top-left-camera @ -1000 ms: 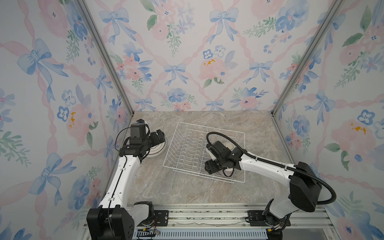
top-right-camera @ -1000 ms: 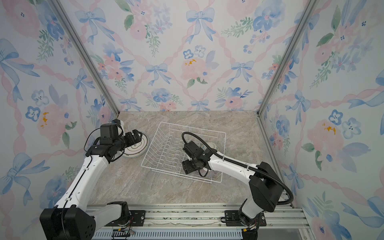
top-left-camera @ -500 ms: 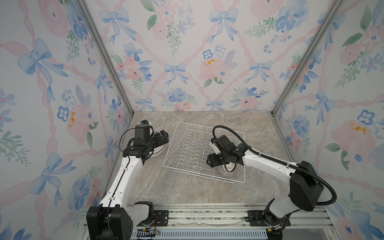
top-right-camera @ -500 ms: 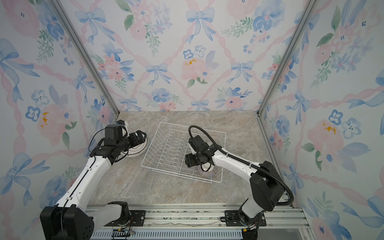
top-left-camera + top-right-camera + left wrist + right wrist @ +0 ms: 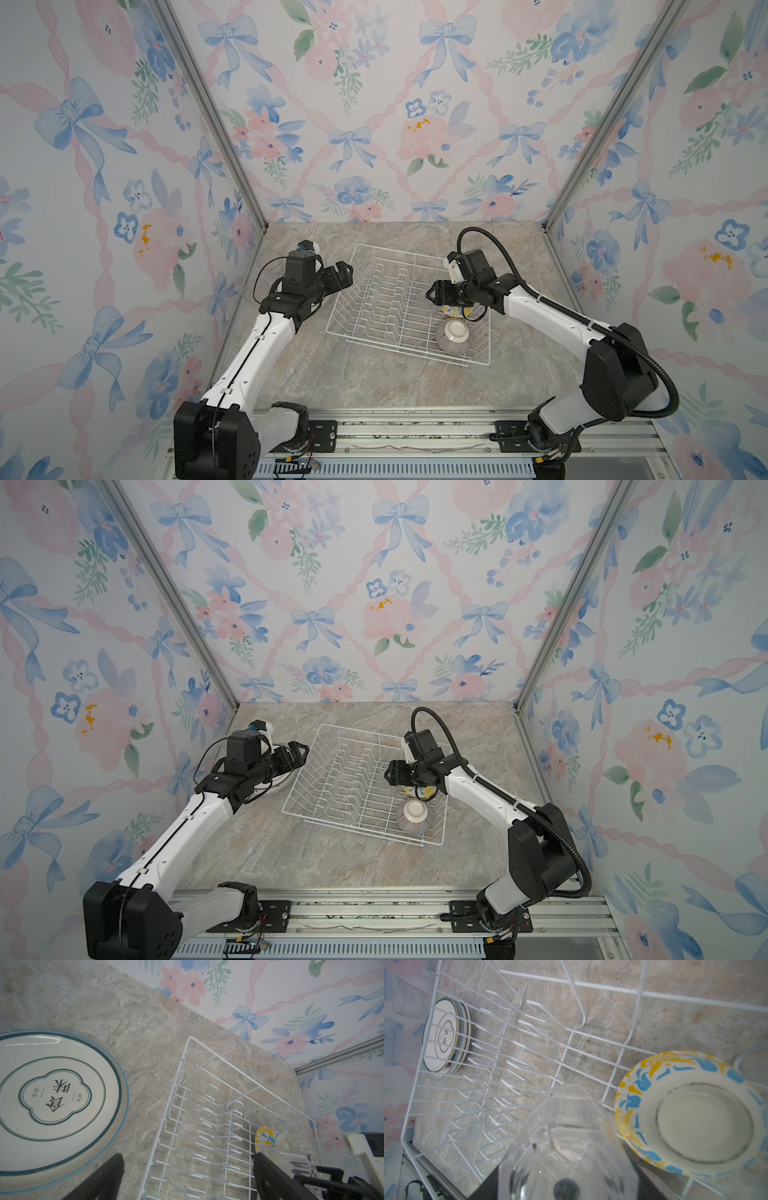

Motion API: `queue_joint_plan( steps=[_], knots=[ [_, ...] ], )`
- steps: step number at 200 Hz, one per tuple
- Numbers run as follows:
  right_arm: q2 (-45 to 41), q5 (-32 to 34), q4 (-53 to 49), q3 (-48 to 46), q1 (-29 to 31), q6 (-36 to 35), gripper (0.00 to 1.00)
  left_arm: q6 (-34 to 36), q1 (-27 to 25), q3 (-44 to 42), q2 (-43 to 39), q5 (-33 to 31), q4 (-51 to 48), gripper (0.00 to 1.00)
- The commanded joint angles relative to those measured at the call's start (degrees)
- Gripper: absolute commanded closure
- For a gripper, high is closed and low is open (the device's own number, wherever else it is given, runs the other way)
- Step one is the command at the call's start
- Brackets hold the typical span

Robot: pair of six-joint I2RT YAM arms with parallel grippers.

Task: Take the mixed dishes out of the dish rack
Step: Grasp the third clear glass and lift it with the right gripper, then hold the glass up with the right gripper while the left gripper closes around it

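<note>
- White wire rack [image 5: 399,299] sits mid-table, holding a striped bowl [image 5: 453,336] and a yellow-blue bowl [image 5: 691,1113].
- Both wrist views show a clear glass [image 5: 566,1142] clamped in the right gripper [image 5: 432,293] over the rack.
- Left gripper [image 5: 343,276], jaws wide and empty, hangs beside stacked plates [image 5: 54,1101]; these are half hidden in a top view [image 5: 278,781].

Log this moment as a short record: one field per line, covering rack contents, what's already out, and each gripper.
rack: white wire dish rack on the marble table, plate slots empty
in rack: yellow-blue floral bowl, upside down; grey-striped bowl, upside down
out of rack: stack of plates on the table, left of the rack
left gripper: open, empty, at the rack's left edge
right gripper: closed on a clear glass, above the rack
</note>
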Motion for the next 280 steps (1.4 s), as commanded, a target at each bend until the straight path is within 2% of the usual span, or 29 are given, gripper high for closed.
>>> queue_joint_plan(
  steps=[1,29,76,91,120,159,280],
  knots=[
    [-0.49,-3.27,3.86,2.42,-1.98,2.63,0.45,-2.4,-0.96,-2.81,-0.89,-0.98,4.83,0.02],
    [0.25,-6.2,6.5,2.96,-3.68,5.3,0.45,-3.34,-3.01,-6.98,-2.86,-2.79,11.29,0.02],
    [1.97,-9.38,8.49,4.69,-4.94,7.19,0.44,-5.07,-6.42,-15.18,-3.75,0.03,25.71,0.02],
    [2.32,-10.93,10.49,4.45,-5.57,10.34,0.44,-5.29,-7.33,-16.21,-2.63,0.61,27.91,0.02],
    [3.56,-12.8,11.56,5.17,-6.44,12.12,0.44,-4.92,-9.48,-16.08,-0.18,1.54,29.13,0.02],
    [4.57,-18.27,17.13,4.7,-8.49,18.44,0.44,-4.31,-13.64,-17.16,1.91,1.92,35.97,0.04],
    [5.44,-22.11,20.72,7.12,-8.65,24.3,0.44,-7.41,-19.78,-10.63,17.33,11.84,52.74,0.16]
  ],
)
